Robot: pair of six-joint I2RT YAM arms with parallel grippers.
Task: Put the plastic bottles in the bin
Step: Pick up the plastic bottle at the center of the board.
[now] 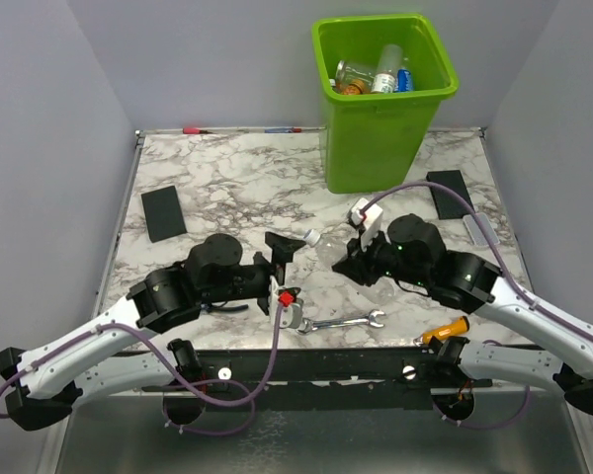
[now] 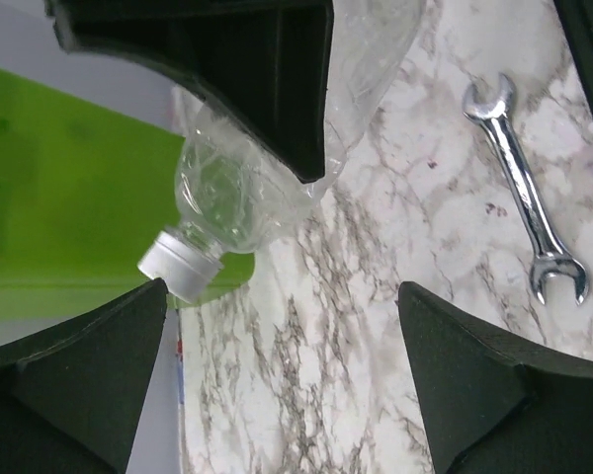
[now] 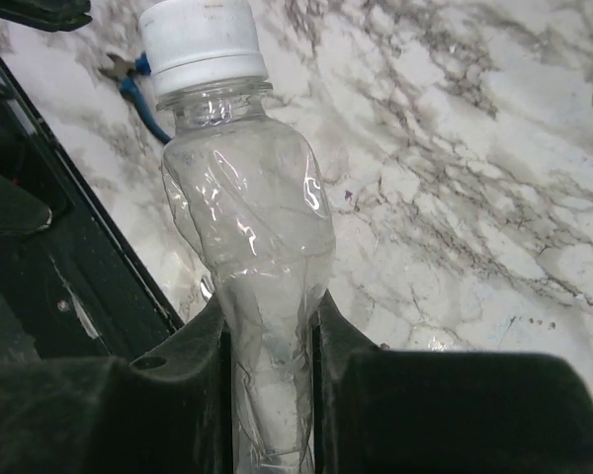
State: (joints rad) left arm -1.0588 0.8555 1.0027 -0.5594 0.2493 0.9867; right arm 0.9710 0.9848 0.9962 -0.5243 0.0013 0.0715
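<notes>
Between the jaws of right gripper (image 3: 267, 341): clear crushed bottle (image 3: 249, 217), clamped on its lower body, cap pointing away, so a firm hold for the carry. Left gripper (image 2: 282, 296) jaws wide apart, cap end between them, nothing gripped. Bin (image 1: 381, 128) ahead, several bottles inside.

Seen from the table's (image 1: 247, 178) middle, the bin (image 1: 385, 148) walls off 12 o'clock. Bare marble runs clear between it and my right claw (image 1: 351, 252), which is clamped on a clear bottle (image 3: 252, 217). My left claw (image 1: 277, 252), spread wide, crowds the bottle's 9 o'clock side. A wrench (image 1: 346, 321) and a screwdriver (image 1: 445, 329) lie low at 6 and 5 o'clock by the near edge. One black pad (image 1: 163, 212) lies flat at 10 o'clock and another (image 1: 450, 193) at 2. Dropped bottles (image 1: 376, 74) part-fill the bin's open mouth.
</notes>
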